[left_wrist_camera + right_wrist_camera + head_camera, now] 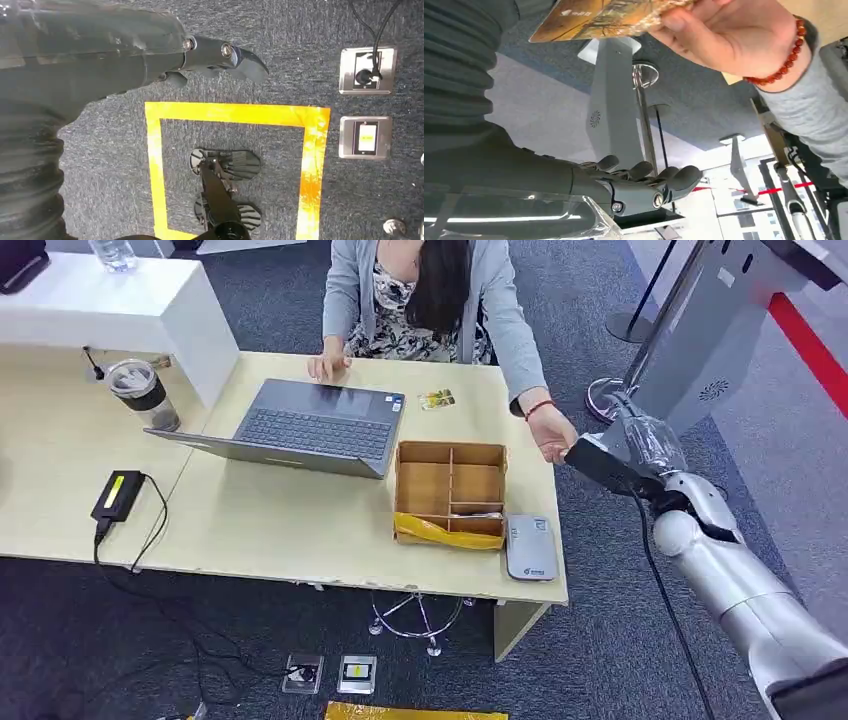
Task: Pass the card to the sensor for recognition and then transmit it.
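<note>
The card (604, 17), orange and gold, is held in the person's hand (729, 37), which wears a red bead bracelet (781, 65); it is seen in the right wrist view, close to the right robot hand (644, 185) but apart from its fingers. That robot hand is shown with its fingers slightly curled and nothing between them. In the head view the right robot hand (600, 455) is reached out beside the counter (280, 520), just at the person's hand (553, 435). The grey sensor (530, 547) is laid on the counter's near corner, beside a wooden divided box (450, 492). Another small card (436, 399) lies near the laptop (300, 428). The left robot hand (220, 57) is hung over the carpeted floor (300, 20), its fingers together, nothing held.
</note>
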Available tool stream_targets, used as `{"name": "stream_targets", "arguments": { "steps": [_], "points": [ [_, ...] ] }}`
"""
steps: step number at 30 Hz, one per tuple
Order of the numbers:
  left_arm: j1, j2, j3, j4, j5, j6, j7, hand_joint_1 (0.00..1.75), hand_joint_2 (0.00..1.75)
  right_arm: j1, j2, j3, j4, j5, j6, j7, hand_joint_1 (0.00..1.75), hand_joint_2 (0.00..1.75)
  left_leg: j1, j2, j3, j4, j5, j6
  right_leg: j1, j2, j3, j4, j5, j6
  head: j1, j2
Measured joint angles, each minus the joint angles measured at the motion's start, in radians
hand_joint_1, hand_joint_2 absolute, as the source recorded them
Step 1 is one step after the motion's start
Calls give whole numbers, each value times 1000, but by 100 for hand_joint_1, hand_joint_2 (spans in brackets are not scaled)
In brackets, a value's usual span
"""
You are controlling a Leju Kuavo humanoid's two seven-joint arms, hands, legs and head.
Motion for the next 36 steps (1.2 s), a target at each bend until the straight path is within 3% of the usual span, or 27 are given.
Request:
{"name": "stream_targets", "arguments": {
  "steps": [1, 2, 3, 33, 34, 36],
  "points": [
    [0, 0, 0, 0, 0, 2, 0, 0, 175, 0, 1, 2, -3, 0, 1, 0, 0, 175, 0, 0, 0, 0, 0, 0, 0, 0, 0, 0, 0, 0, 0, 0],
    [0, 0, 0, 0, 0, 3, 0, 0, 175, 1, 2, 5, -7, -2, 2, 1, 169, 175, 0, 0, 0, 0, 0, 0, 0, 0, 0, 0, 0, 0, 0, 0],
    [0, 0, 0, 0, 0, 4, 0, 0, 175, 2, 4, 7, -10, -6, 7, 2, 175, 175, 0, 0, 0, 0, 0, 0, 0, 1, 0, 0, 0, 0, 0, 0],
    [2, 0, 0, 0, 0, 17, 2, 0, 175, 14, 5, 6, -94, -39, 30, 8, 175, 175, 0, 0, 0, 0, 0, 0, 0, 1, 0, 0, 0, 0, 0, 0],
    [2, -1, 0, 0, 3, 18, 2, 0, 0, 17, 4, 5, -109, -45, 35, 10, 175, 175, 0, 1, 1, 0, 0, 0, 0, 2, 0, 0, 0, 0, 0, 0],
    [3, -3, 0, 0, 10, 16, 2, 0, 0, 73, -14, 3, -177, -59, 53, 33, 175, 175, 0, 1, 1, 0, 0, 0, 0, 2, 0, 0, 0, 0, 0, 0]
  ]
}}
